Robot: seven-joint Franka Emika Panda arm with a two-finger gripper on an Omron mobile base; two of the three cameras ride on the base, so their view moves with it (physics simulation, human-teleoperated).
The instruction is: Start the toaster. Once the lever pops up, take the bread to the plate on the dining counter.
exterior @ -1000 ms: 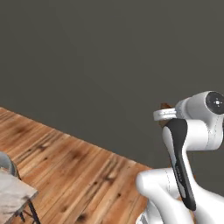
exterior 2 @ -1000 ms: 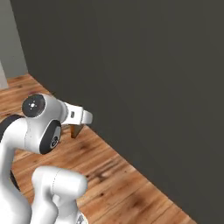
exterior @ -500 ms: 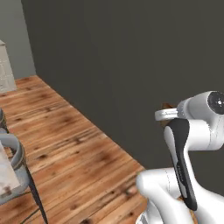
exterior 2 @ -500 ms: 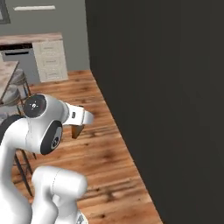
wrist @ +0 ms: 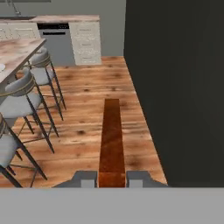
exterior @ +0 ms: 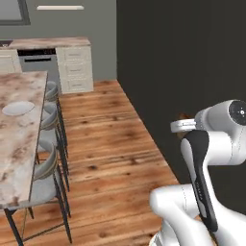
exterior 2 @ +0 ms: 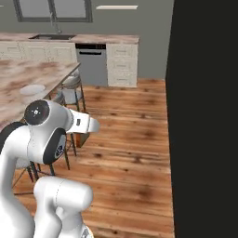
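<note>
Pincer (wrist: 112,178): bottom centre of the hand view, two dark tips closed on the bread (wrist: 112,135), held edge-on as a narrow brown strip running up the frame over the wooden floor (wrist: 87,109).

Bread, left base view: small brown bit at the pincer, right of centre, against the dark wall (exterior: 182,57).

Plate (exterior: 18,108): round, white, lying on the marble dining tabletop (exterior: 19,144) at the left edge of the left base view; well apart from the pincer. Also at centre left of the right base view.

Stools (exterior: 48,163): grey-seated, dark-legged, in a row along the tabletop's near side.

Cream cabinets (exterior 2: 122,65): upper background, with a dishwasher (exterior 2: 91,62) between them.
</note>
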